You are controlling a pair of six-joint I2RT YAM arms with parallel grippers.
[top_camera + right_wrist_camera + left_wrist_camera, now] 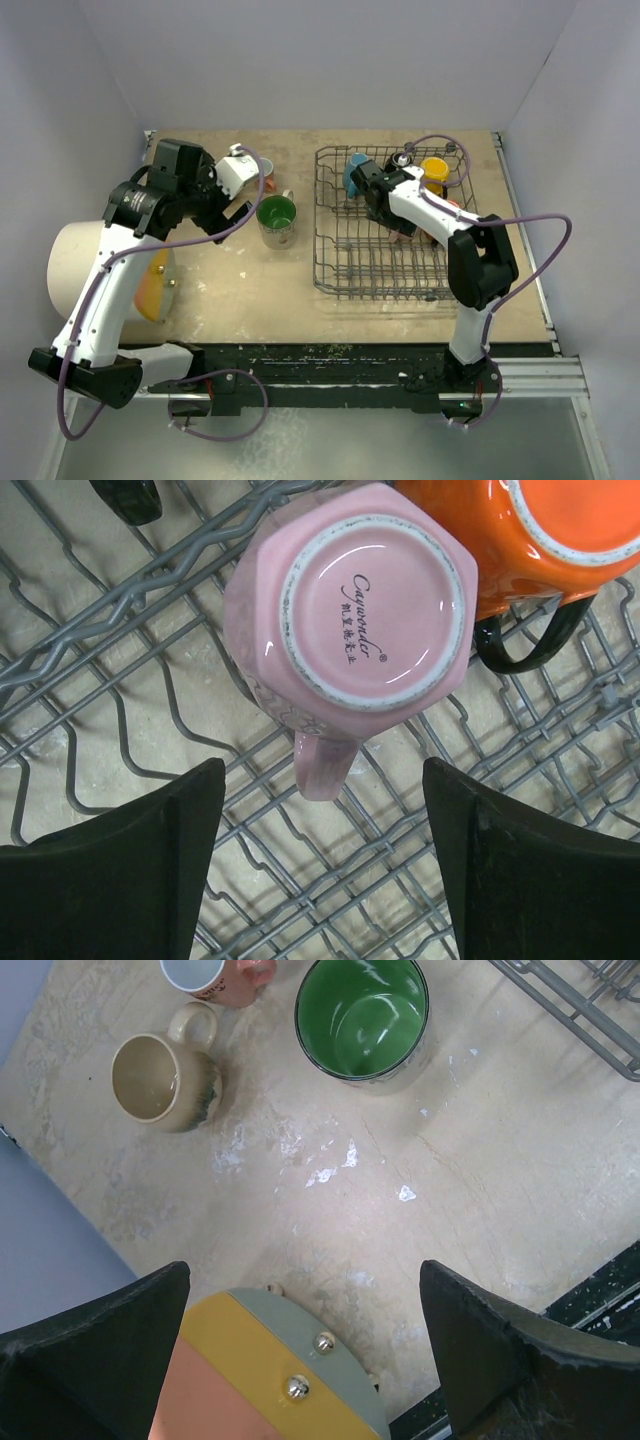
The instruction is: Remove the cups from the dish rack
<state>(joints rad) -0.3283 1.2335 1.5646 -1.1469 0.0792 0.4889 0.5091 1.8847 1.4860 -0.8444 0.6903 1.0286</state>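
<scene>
The dark grey wire dish rack [322, 262] stands at the right. In it I see a blue mug [354, 172] and a yellow mug [435, 171] at the back. My right gripper [385, 212] hangs open over the rack floor [120, 610]. In the right wrist view it [325, 820] is just short of an upturned pink mug [360, 610], whose handle points between the jaws, untouched. An orange mug [540, 530] lies beside it, and part of a black mug [125, 495] shows. My left gripper [232, 213] is open and empty [305, 1310] above the table.
Out of the rack stand the cream mug with green inside [277, 218] [362, 1015], a tan mug [160, 1082] and a salmon mug [215, 980]. A big cream cylinder [80, 270] with an orange face [230, 1380] lies at the left. The rack corner [590, 1020] is near.
</scene>
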